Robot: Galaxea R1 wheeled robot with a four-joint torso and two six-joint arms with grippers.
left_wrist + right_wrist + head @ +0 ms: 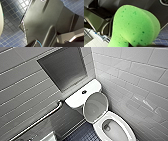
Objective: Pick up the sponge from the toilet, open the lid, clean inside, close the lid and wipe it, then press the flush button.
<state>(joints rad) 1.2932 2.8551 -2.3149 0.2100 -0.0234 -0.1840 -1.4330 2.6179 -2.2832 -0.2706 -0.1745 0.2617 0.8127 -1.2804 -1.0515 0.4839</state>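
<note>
The white toilet stands in the corner in the head view. Its oval lid (95, 107) is raised, greyish inner face showing, and it leans back against the tank top (75, 99). The small dark flush button (84, 92) sits in the middle of that tank top. Below the lid, the seat and bowl (124, 128) lie uncovered, with water at the bottom. The bright green sponge (134, 27) looms large in the right wrist view, with my right gripper (138, 45) shut on its lower end. The left wrist view looks down on blue floor tiles, and nothing is held by my left gripper.
A metal grab bar (40, 120) runs along the tiled left wall, below a recessed niche (63, 67). A white tiled wall (140, 84) is close on the toilet's right. Dark blue mosaic floor (80, 134) lies in front of the tank.
</note>
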